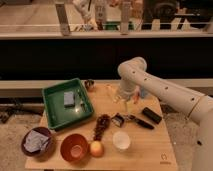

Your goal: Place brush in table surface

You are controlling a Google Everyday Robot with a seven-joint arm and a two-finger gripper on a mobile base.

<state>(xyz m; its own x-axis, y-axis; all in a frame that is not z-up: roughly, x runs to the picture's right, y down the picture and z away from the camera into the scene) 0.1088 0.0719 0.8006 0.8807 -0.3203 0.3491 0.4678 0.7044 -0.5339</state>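
Observation:
The brush (134,120) lies flat on the table surface (150,150), right of centre, with its dark head toward the left and its black handle pointing right. My gripper (125,101) hangs from the white arm (150,82) above the back middle of the table. It is a little behind the brush and apart from it. The wrist hides the spot right under it.
A green tray (55,112) with a grey sponge (69,98) stands at the left. In front are a dark bowl with a cloth (36,142), an orange bowl (75,147), an orange fruit (96,148), a white cup (121,140) and grapes (102,125). A black block (151,115) lies at the right.

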